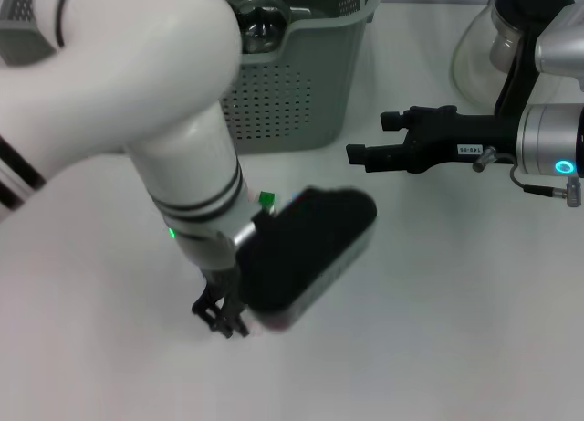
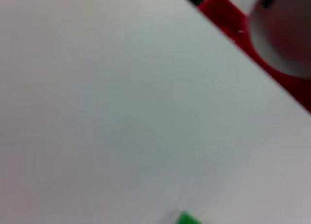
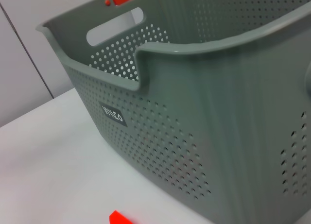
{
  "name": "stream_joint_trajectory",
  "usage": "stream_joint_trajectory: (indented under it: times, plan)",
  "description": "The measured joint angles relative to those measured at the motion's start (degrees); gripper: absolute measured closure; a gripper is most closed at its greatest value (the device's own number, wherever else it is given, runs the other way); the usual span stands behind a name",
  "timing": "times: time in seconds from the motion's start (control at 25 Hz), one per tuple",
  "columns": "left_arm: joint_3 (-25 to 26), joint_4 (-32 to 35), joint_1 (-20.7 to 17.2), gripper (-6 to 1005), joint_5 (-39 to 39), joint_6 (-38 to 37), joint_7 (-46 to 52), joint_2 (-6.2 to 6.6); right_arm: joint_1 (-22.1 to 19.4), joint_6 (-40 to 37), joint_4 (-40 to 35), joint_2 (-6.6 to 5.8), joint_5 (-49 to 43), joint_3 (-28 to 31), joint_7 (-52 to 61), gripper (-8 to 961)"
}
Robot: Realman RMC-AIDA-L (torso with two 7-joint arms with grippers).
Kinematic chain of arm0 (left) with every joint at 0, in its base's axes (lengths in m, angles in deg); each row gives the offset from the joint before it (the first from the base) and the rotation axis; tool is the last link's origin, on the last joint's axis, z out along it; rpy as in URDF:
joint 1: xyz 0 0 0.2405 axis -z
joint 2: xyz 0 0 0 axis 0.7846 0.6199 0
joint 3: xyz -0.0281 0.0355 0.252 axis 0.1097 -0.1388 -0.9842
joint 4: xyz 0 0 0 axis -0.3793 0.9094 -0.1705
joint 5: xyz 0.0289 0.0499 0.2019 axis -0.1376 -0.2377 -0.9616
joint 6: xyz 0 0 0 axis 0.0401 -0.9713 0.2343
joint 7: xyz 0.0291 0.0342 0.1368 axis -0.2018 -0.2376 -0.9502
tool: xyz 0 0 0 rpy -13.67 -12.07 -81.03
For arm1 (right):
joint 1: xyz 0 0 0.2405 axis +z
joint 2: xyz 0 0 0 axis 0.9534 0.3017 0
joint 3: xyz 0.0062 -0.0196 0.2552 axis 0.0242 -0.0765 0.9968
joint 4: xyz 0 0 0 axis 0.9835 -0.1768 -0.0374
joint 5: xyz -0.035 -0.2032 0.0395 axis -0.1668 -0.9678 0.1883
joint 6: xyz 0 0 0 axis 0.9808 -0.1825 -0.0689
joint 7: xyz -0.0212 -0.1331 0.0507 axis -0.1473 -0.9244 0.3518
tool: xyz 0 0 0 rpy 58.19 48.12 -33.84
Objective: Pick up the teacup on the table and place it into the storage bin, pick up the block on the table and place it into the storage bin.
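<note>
On the white table, we saw the grey-green bin at the far edge, the teacup already inside it. A glass carafe stood to its right. Our left arm hid most of the green block; the left gripper hung low, its jaws unreadable. The right gripper hovered near the bin, fingers spread, empty.

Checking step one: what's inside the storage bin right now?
In the head view, a clear glass item, probably the teacup, sits inside the storage bin. The left arm covers the rest of the interior, and the right wrist view shows only walls.
</note>
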Motion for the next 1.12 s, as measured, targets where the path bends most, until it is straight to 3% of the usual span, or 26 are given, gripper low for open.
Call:
stream_joint_trajectory:
  times: [0.2, 0.48, 0.56, 0.64, 0.72, 0.88, 1.0, 1.12]
  plan:
    - [12.5, 1.0, 1.8, 591, 1.5, -1.4, 0.5, 0.08, 0.0, -0.4, -0.1, -0.01, 0.0, -0.1, 0.0, 9]
    - [45.0, 0.3, 6.7, 584, 6.7, -13.7, 0.5, 1.03, 0.0, -1.7, -0.2, -0.44, 0.0, -0.4, -0.1, 9]
    - [52.8, 0.5, 7.9, 582, 7.1, -17.0, 1.0, 2.07, -0.1, -2.3, -0.3, -0.68, -0.1, -0.4, -0.4, 9]
    - [59.7, 0.2, 8.9, 580, 7.9, -19.0, 2.3, 3.94, -0.1, -2.9, -0.3, -0.97, -0.1, -0.4, -0.7, 9]
    - [65.5, -0.7, 9.6, 578, 9.8, -19.4, 5.4, 7.12, -0.1, -3.7, -0.5, -1.28, -0.1, -0.5, -0.9, 9]
    - [71.6, -4.6, 10.1, 574, 12.9, -14.1, 12.5, 11.51, -0.1, -4.7, -0.6, -1.53, -0.1, -0.5, -1.5, 9]
    - [71.9, -8.3, 10.2, 570, 13.2, -5.6, 18.3, 13.04, 0.0, -4.9, -0.6, -1.56, -0.1, -0.5, -2.4, 9]
    - [69.4, -12.7, 10.1, 567, 12.6, 2.3, 21.6, 13.75, 0.2, -5.0, -0.7, -1.61, -0.1, -0.5, -2.7, 9]
